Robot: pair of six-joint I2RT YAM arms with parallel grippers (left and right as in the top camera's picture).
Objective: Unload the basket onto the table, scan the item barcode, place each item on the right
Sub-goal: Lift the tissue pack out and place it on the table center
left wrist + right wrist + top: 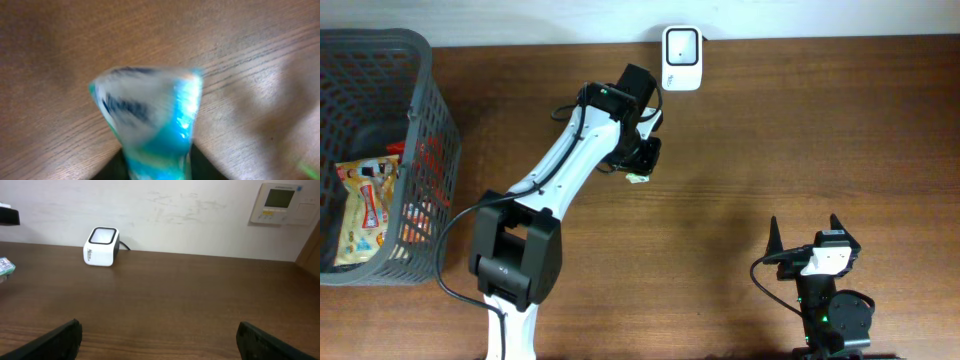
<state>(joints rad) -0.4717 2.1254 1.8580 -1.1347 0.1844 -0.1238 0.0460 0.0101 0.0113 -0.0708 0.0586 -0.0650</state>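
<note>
The packet point(150, 125) sits right at the left gripper point(642, 160) and shows in the lower middle of the wrist view as a blue-and-white blur. Whether the jaws clamp it or are letting go, I cannot tell. The scanner point(681, 45) stands just beyond that gripper, near but apart.

The packet looks like a small, light sachet of glossy film: soft, probably slippery, and apt to fold or twist in a pinch. A hold along one sealed edge would likely serve best, leaving the printed face free. The right gripper point(804, 232) is well away, spread wide and empty.
</note>
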